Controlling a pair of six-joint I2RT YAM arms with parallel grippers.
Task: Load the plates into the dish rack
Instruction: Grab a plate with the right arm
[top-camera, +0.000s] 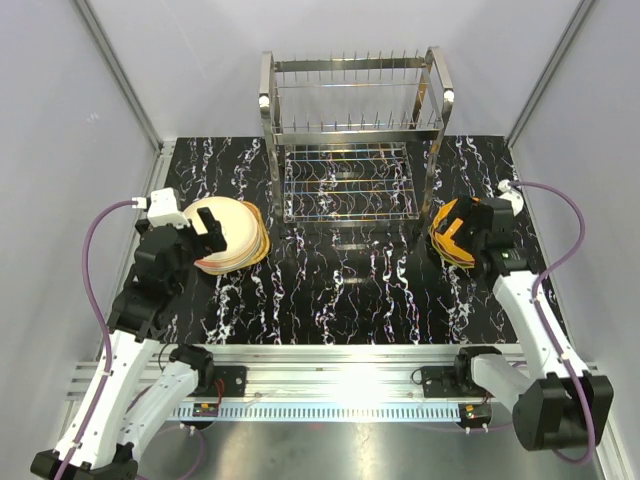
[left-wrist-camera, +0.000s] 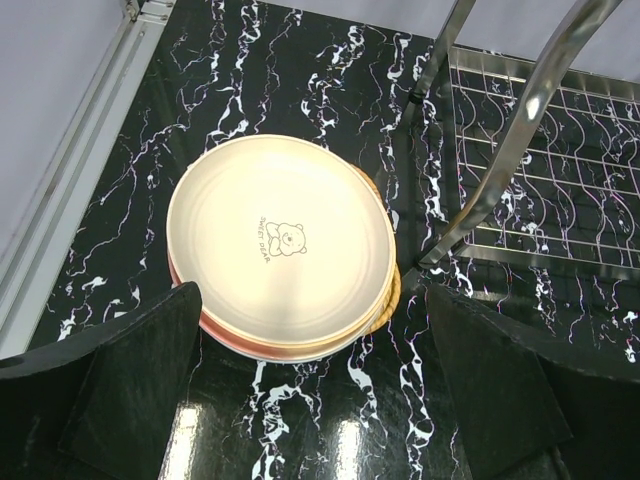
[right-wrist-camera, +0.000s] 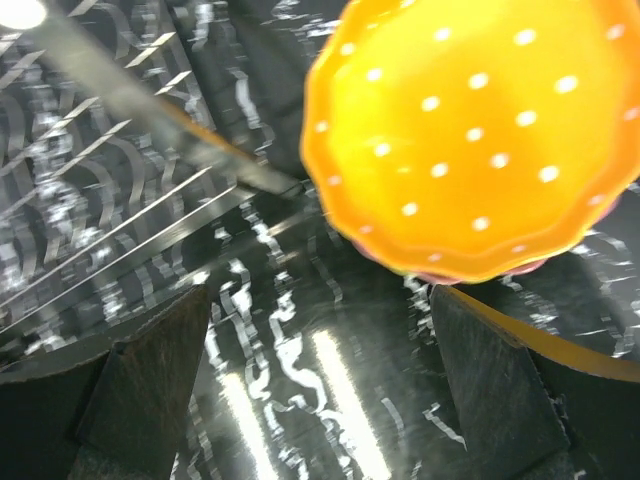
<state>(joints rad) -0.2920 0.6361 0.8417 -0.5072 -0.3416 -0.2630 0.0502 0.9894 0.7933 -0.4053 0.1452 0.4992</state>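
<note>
A stack of plates (top-camera: 232, 233) lies at the table's left, a cream plate (left-wrist-camera: 280, 245) with a small bear print on top, pink and tan rims under it. My left gripper (top-camera: 203, 236) is open, hovering over the stack's near edge, fingers (left-wrist-camera: 130, 380) apart and empty. A second stack (top-camera: 452, 235) at the right has an orange white-dotted plate (right-wrist-camera: 480, 140) on top. My right gripper (top-camera: 466, 232) is open above it, holding nothing. The steel dish rack (top-camera: 352, 130) stands at the back centre with no plates in it.
The rack's wire grid shelf (top-camera: 345, 183) reaches forward between the two stacks; its tube legs (left-wrist-camera: 500, 150) stand close to the right of the left stack. Grey walls enclose the table on the left, right and back.
</note>
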